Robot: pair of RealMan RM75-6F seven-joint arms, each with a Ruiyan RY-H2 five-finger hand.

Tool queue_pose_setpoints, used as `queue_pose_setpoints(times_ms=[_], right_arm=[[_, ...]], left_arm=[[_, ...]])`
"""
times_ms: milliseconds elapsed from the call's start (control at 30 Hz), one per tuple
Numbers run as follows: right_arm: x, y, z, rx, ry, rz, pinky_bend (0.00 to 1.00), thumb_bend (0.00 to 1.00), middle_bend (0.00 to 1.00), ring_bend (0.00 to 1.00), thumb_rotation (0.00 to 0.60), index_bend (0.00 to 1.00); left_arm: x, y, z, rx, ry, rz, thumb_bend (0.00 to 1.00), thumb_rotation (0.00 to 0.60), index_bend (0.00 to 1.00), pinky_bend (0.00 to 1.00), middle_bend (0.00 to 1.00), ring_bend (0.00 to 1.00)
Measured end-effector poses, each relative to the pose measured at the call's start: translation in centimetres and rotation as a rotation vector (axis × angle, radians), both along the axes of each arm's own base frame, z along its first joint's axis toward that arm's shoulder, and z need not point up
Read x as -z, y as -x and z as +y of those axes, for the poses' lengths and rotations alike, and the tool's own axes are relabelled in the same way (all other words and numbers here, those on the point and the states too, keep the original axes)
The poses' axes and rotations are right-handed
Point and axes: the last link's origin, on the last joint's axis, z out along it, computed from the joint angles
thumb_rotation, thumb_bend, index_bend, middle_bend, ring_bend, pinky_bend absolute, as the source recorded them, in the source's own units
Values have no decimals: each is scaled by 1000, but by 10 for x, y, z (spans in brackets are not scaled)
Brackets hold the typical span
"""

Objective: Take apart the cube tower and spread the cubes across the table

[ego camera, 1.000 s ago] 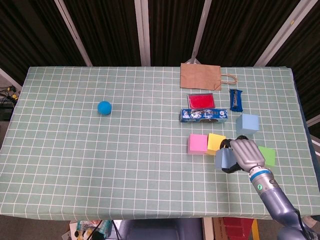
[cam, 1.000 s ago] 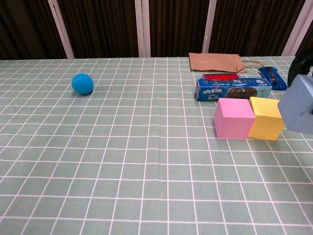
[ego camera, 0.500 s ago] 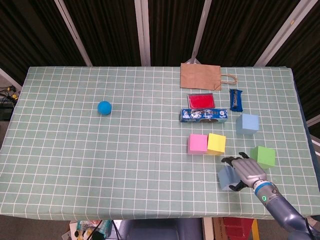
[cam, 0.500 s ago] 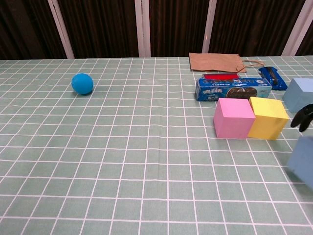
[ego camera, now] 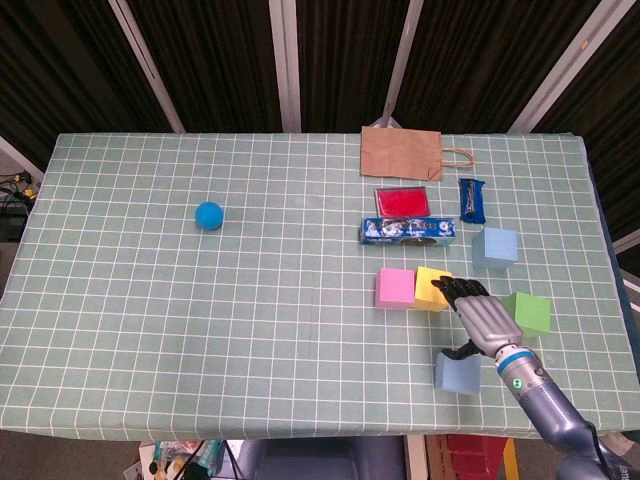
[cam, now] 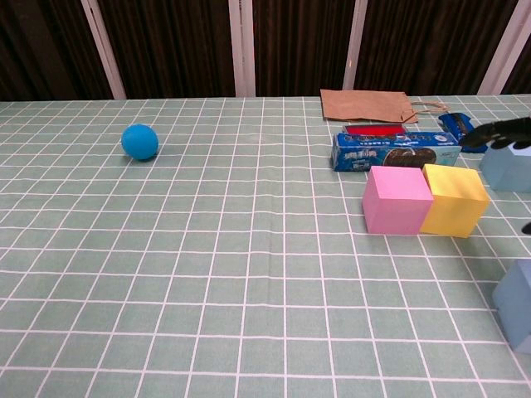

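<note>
Pink cube (ego camera: pixel 395 288) and yellow cube (ego camera: pixel 430 284) sit side by side at mid right. Behind them stands a light blue cube (ego camera: pixel 495 248), and a green cube (ego camera: pixel 529 313) lies nearer the right edge. A blue-grey cube (ego camera: pixel 458 372) rests alone on the table by the front edge. My right hand (ego camera: pixel 483 318) hovers just behind it, fingers spread and holding nothing, its fingertips over the yellow cube's corner. The chest view shows the pink cube (cam: pixel 397 200), the yellow cube (cam: pixel 452 200), the blue-grey cube (cam: pixel 516 305) and dark fingertips (cam: pixel 498 133) at the right edge. No view shows my left hand.
A blue ball (ego camera: pixel 208 214) lies at the left. At the back right are a brown paper bag (ego camera: pixel 402 152), a red packet (ego camera: pixel 402 200), a blue cookie box (ego camera: pixel 408 231) and a dark blue snack wrapper (ego camera: pixel 471 199).
My right hand carried the blue-grey cube toward the front edge, set it down and let go. It has since opened and risen back toward the yellow cube.
</note>
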Motion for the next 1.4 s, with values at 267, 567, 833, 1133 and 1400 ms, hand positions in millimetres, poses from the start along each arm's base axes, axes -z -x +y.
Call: queue_pose_setpoints(times_ms=[267,567,833,1133,1400], right_arm=[[19,-5,-15,23,54,-28,0,195,34,45,600,0],[47,-3,-45,71,88,32,0,195,34,76,600,0],[55,-6,-58,86,108,54,0,195,42,136,600,3],[62,-4,-63,90,114,70,0,195,123,187,600,47],[69,2,-67,101,114,88,0,195,216,288,600,150]], left_arm=[[-1,0,-1,-1,-6,-1,385,600,261,0,0,0],[-3,1,-1,-4,-15,-5,384,600,263,0,0,0],[-2,1,0,-4,-10,-1,385,600,263,0,0,0],[-2,1,-1,-6,-13,1,385,600,263,0,4,0],[-2,1,0,-8,-13,1,384,600,264,0,9,0]])
